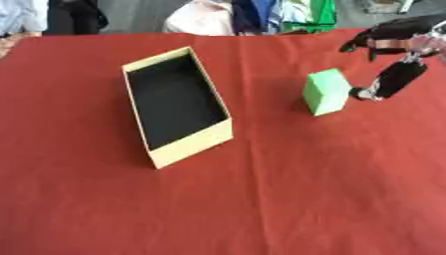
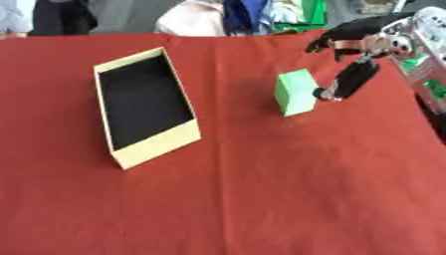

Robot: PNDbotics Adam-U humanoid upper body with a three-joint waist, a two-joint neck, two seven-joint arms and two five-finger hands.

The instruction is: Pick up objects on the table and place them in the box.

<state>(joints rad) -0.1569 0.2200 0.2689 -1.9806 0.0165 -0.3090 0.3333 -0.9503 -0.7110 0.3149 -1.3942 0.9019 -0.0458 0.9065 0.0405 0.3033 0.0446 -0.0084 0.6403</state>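
Green block (image 1: 327, 91) stands on the red tablecloth (image 1: 261, 199) at about two o'clock from centre, well apart from the open yellow box (image 1: 191, 145) at ten o'clock. My right hand (image 1: 392, 45) reaches in from between two and three o'clock, its thumb tip just beside the block's right face, perhaps touching; fingers spread, holding nothing. I judge this the approach: next, close around the block and lift.
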